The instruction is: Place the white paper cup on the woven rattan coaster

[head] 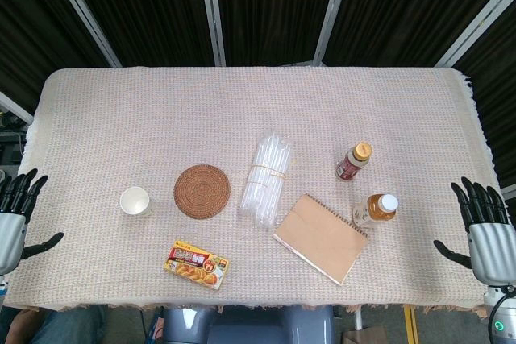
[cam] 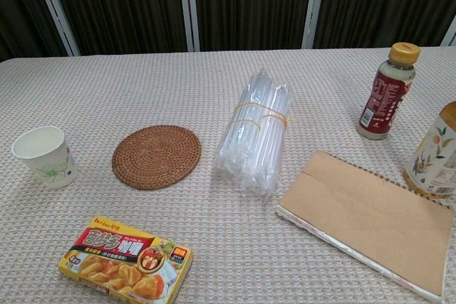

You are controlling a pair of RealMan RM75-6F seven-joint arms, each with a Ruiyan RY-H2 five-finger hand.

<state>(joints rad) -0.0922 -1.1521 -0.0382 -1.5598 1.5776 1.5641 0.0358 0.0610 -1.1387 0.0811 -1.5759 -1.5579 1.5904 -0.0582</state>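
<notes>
The cup (head: 135, 201) stands upright on the desk (head: 242, 102), just left of the coaster (head: 201, 191) and apart from it; the coaster lies flat and bare. In the chest view the cup (cam: 45, 156) shows a faint green print on its side, too small to read.

The left hand (head: 14, 213) hovers at the desk's left edge — its fingers (head: 24, 187) spread and holding nothing, the arm cut off by the frame. The right hand (head: 484, 231) sits at the right edge, fingers (head: 476, 199) likewise apart and empty. Neither hand shows in the chest view.

Right of the coaster lies a banded bundle of clear straws (head: 268, 179), then a brown notebook (head: 321, 237) set at an angle. Near the front edge, below the coaster, rests a yellow food box (head: 197, 264); its lettering is hard to make out. Two bottles stand right of the straws — a red-labelled one (head: 353, 162) and, nearer the front, an amber one (head: 376, 209), which the chest view cuts off at its right border.
</notes>
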